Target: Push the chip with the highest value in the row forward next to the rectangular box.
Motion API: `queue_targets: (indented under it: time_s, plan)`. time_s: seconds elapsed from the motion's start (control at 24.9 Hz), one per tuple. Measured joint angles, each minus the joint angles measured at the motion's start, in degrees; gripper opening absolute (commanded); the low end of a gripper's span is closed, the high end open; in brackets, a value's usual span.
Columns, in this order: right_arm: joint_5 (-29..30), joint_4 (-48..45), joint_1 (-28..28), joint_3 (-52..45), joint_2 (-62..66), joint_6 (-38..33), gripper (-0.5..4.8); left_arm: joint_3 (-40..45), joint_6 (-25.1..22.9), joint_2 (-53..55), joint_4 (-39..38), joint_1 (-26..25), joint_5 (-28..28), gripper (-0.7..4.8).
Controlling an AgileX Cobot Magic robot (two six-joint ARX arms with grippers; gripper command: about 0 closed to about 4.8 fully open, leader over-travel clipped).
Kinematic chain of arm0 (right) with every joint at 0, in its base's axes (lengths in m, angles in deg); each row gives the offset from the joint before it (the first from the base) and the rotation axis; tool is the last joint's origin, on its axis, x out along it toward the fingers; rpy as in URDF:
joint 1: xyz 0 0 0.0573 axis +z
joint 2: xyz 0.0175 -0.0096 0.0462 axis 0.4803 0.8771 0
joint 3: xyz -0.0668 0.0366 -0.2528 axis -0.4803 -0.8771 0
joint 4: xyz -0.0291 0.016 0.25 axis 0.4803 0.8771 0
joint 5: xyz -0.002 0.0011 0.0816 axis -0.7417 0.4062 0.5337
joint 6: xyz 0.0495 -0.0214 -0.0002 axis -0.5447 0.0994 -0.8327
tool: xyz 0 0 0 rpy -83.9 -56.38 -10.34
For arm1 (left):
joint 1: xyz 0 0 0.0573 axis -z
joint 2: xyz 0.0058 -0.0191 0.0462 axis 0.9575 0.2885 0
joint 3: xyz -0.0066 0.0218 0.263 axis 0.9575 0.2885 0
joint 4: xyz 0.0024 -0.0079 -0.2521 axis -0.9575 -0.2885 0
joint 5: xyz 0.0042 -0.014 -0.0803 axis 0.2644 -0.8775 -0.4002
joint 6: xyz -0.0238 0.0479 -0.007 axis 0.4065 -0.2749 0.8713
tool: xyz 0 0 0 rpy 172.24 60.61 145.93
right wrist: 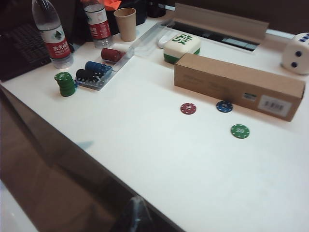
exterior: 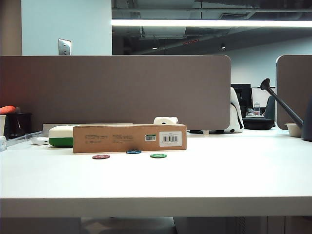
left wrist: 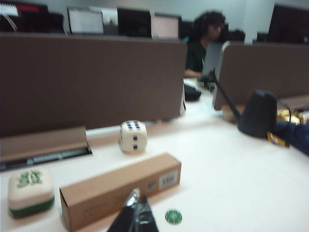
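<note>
The blue chip (exterior: 133, 151) lies right against the front face of the rectangular box (exterior: 129, 138), ahead of the red chip (exterior: 101, 156) and the green chip (exterior: 158, 156). The right wrist view shows the same: blue chip (right wrist: 224, 106) touching the box (right wrist: 241, 84), red chip (right wrist: 188, 108) and green chip (right wrist: 240, 131) farther out. My left gripper (left wrist: 135, 200) is shut and empty, held high and well back from the box (left wrist: 120, 188); its view shows the green chip (left wrist: 173, 216); the blue chip is hidden there. My right gripper (right wrist: 137, 205) is shut, back beyond the table's edge. Neither gripper shows in the exterior view.
A white-and-green case (exterior: 61, 136) and a large die (left wrist: 133, 136) sit behind the box. Two water bottles (right wrist: 50, 34), a paper cup (right wrist: 126, 24), a stack of green chips (right wrist: 65, 83) and a chip tray (right wrist: 94, 72) stand at one end. A dark watering can (left wrist: 258, 113) stands at the other.
</note>
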Motion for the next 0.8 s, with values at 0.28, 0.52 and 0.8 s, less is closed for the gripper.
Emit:
queue_targets:
  time_s: [0.28,0.52,0.8]
  plan:
    - [-8.8,0.6,4.4,-2.2,0.0,-0.2,-0.09,0.0,0.0,-8.1,0.0,-0.8,-0.2,-0.05]
    - [-8.5,0.7,4.5,-2.1,0.5,-0.2,-0.09,0.0,0.0,-11.2,-0.2,-6.8,0.0,-0.05]
    - [-8.5,0.7,4.5,-2.1,0.5,-0.2,-0.09,0.2,0.0,-11.5,-0.4,-11.7,-0.4,-0.05]
